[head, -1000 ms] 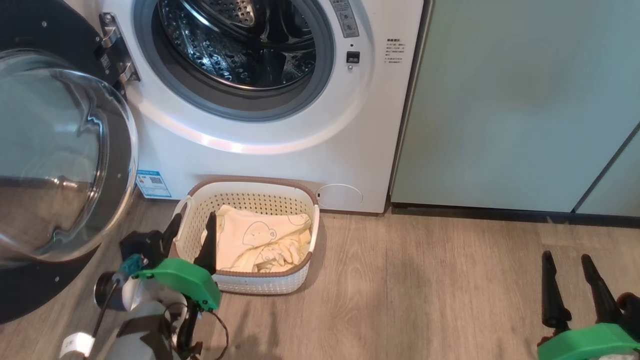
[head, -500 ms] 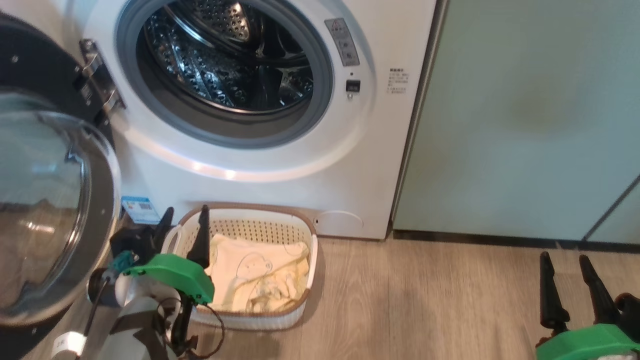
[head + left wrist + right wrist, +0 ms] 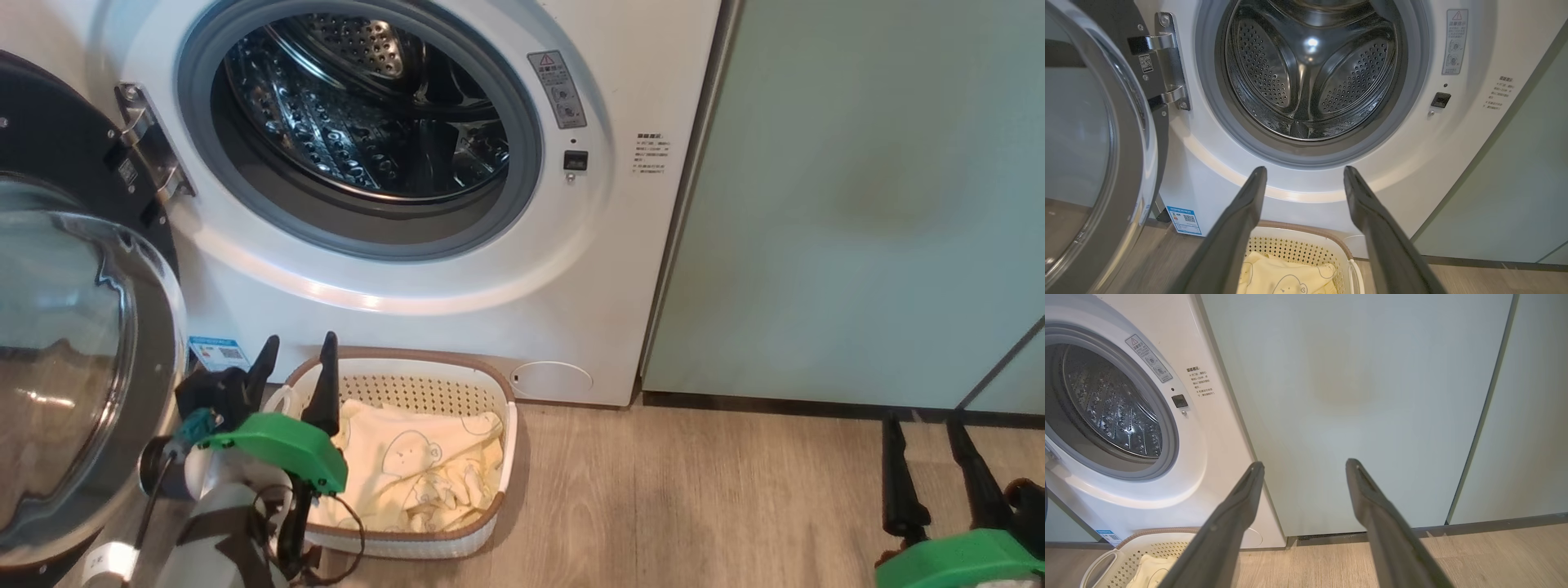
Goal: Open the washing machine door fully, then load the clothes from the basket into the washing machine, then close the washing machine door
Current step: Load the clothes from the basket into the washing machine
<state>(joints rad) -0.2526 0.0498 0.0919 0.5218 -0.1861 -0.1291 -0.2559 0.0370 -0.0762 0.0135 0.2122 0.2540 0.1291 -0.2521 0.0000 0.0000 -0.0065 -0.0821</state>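
Left gripper (image 3: 299,341): fingers spread wide, nothing held, poised over left rim of basket (image 3: 408,356). Right gripper (image 3: 922,423): likewise spread, empty, well to right above wood-look plank floor (image 3: 694,490). Clothes (image 3: 416,474) lie in basket, bear-face print up. Basket just before washing machine (image 3: 588,286). Washing machine door (image 3: 57,131) swung open at left. Pale teal cabinets (image 3: 857,204) at right. Blue sticker (image 3: 216,353) and warning-triangle label (image 3: 557,88): text unreadable.

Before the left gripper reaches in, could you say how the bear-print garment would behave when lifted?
The bear-print garment lies crumpled, so it will probably drape limply. It looks thin, so likely light. Other cream clothes lie bunched against it in the basket and may lift along.
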